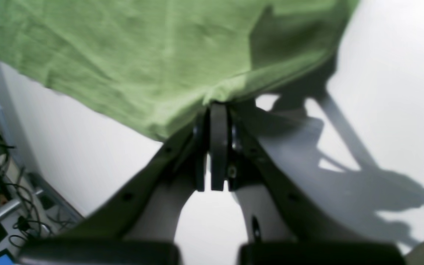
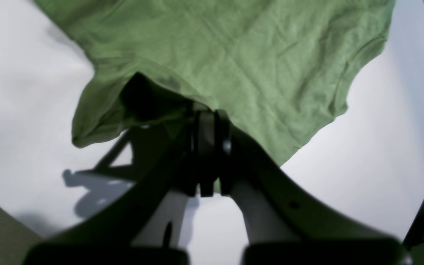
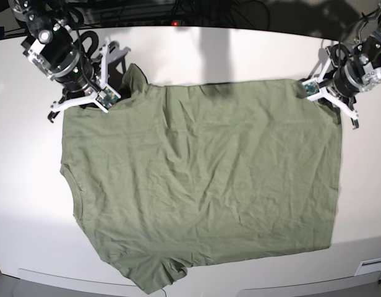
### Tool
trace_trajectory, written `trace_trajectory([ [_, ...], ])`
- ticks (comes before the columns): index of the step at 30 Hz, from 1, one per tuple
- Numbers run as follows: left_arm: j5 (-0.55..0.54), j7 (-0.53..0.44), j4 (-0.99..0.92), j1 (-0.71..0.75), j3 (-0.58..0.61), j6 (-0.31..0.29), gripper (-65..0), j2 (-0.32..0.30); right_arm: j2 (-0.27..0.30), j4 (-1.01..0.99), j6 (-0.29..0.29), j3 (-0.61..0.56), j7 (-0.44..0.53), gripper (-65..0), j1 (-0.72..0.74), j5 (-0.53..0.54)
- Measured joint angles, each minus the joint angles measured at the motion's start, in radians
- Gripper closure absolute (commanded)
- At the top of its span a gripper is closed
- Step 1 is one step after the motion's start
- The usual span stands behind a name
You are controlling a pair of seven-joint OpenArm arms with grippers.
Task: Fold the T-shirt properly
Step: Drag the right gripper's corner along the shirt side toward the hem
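The sage-green T-shirt (image 3: 203, 179) lies spread wide and wrinkled on the white table (image 3: 29, 204), sleeves toward the base view's left and hem toward its right. My right gripper (image 3: 110, 98) is at the shirt's far-left corner by the shoulder. In the right wrist view it (image 2: 210, 112) is shut on the T-shirt (image 2: 252, 55), whose edge is puckered up at the tips. My left gripper (image 3: 311, 90) is at the far-right corner. In the left wrist view it (image 1: 215, 105) is shut on the T-shirt (image 1: 142, 55) at its hem.
Dark cables (image 3: 178, 9) run along the table's back edge, and more cables (image 1: 13, 206) hang off the table's side. The shirt's near sleeve (image 3: 153, 275) reaches almost to the front edge. A small white fitting (image 3: 370, 267) sits at the front right.
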Motion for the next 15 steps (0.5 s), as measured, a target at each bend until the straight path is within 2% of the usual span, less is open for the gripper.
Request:
trace_trajectory([
  [6, -0.008, 0.0, 0.0, -0.07, 0.0, 0.004, 0.0, 0.0, -0.002, -0.108, -0.003, -0.001, 0.004, 0.0, 0.072, 0.001],
  [10, -0.041, -0.004, -0.002, -0.097, 0.0, 0.003, 0.0, 0.0, -0.003, -0.185, -0.002, -0.001, 0.043, 0.0, 0.1, 0.005],
  [15, -0.044, -0.064, -0.093, -0.14, 0.0, 0.008, 0.0, 0.011, -0.002, -0.262, -0.003, -0.001, 0.069, 0.0, 0.157, 0.027],
])
